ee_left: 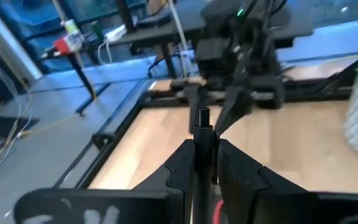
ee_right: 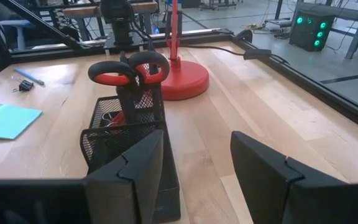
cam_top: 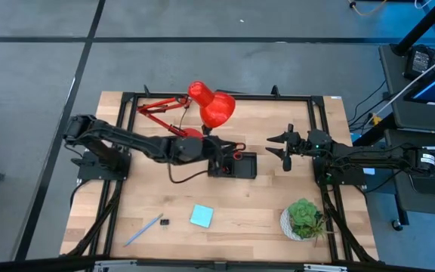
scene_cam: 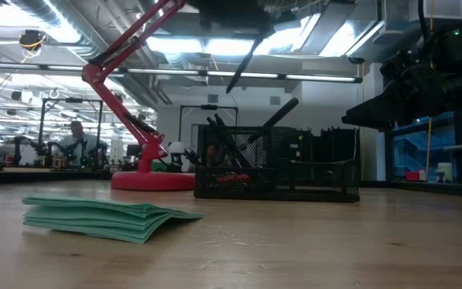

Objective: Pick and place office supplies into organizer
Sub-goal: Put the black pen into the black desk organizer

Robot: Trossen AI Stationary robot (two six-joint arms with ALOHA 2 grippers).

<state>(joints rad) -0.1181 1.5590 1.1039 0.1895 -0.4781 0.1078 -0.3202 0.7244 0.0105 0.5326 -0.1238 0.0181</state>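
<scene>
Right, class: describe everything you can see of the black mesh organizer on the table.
The black wire-mesh desk organizer stands upright on the wooden table, near its middle, close beside the red round lamp base; whether they touch is unclear. It has a taller cup section and a lower tray section. Red-handled scissors stand in the cup, handles up. The left tool, shut on a thin black pen, is above it. The teal sticky-note pad lies apart.

red desk lamp (cam_top: 211, 106): table rear | potted plant (cam_top: 303, 217): front right corner
</scene>
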